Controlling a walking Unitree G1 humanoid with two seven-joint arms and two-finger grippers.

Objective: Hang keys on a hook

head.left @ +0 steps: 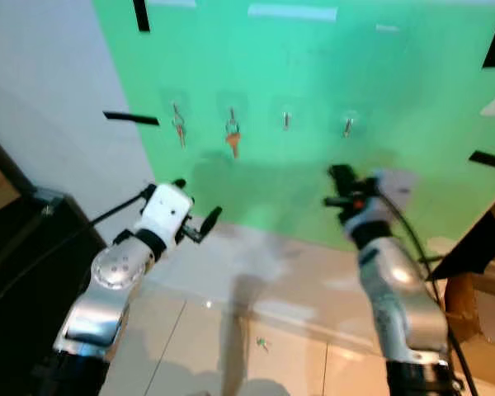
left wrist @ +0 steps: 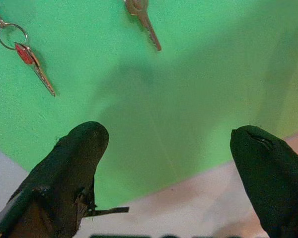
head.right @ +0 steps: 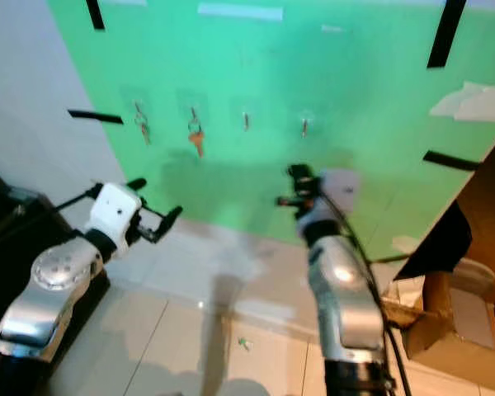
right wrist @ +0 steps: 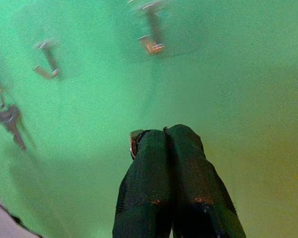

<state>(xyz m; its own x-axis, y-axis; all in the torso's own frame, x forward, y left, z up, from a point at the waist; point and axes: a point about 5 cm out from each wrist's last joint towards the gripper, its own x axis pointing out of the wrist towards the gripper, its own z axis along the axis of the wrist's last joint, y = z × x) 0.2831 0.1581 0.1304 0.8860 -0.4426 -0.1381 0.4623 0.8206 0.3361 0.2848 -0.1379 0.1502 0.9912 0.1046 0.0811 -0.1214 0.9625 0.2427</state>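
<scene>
The green wall (head.left: 330,74) carried a row of four small hooks, and the two on the robot's left already held keys: a silver key (head.left: 179,128) on the outermost and an orange-headed key (head.left: 233,139) next to it. The third hook (head.left: 286,120) and the fourth hook (head.left: 347,126) stood bare.

The right pincer (right wrist: 165,136) was raised toward the wall just below the fourth hook, its fingers pressed together on a small metal piece (right wrist: 134,141) peeping out beside the tips. I judged this to be the ring of the keys to be hung, though too little of it showed to be sure.

To do the step well, the ring would need to be lifted above the upturned tip of a bare hook, pushed flat to the wall, then lowered over the tip before the fingers parted. Letting go early risked dropping the keys to the floor.

The left pincer (head.left: 200,227) hovered lower and well to the left, its fingers spread wide and holding nothing.

The two hung keys were small and slim, each dangling from a thin ring.
</scene>
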